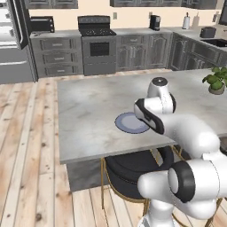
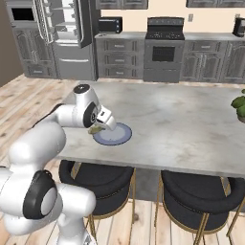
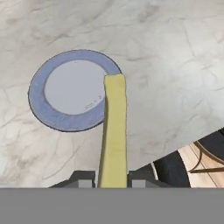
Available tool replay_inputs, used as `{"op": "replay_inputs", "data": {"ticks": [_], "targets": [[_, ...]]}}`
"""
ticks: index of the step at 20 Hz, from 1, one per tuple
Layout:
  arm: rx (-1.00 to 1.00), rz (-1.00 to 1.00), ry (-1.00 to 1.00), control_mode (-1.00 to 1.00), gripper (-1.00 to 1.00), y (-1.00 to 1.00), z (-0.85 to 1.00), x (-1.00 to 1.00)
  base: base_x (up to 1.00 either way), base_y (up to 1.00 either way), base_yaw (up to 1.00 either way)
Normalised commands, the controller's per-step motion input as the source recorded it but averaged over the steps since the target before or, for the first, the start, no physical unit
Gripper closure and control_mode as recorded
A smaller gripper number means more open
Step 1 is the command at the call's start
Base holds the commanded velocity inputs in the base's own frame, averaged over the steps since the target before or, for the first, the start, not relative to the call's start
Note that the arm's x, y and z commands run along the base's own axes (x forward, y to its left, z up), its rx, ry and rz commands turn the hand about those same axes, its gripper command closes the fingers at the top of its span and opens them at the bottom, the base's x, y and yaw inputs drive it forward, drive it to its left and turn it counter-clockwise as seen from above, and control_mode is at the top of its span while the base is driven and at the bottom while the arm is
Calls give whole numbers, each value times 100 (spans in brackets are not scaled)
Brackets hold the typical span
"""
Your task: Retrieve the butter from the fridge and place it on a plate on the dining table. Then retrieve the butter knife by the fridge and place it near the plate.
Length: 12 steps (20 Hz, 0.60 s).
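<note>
No readable text, label, brand, number or sign anywhere; faint marks on the plate (image 3: pixel 72 89) too blurred to read.

Even, bright rendered light; soft faint shadows; slightly coarse, no glare.

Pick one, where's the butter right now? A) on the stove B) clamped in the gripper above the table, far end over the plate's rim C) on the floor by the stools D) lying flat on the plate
B: in the hand view the butter runs up from between the fingertips of the gripper, its far end over the rim of the plate on the dining table, not yet set down.
</note>
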Motion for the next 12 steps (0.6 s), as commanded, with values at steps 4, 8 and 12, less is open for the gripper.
{"op": "replay_inputs", "data": {"ticks": [4, 8, 12], "targets": [[2, -3, 0, -100, 100, 0, -15, 33, 0, 0, 0], [7, 0, 0, -100, 100, 0, -18, 43, 0, 0, 0], [9, 0, 1, -100, 100, 0, -25, 35, 0, 0, 0]]}}
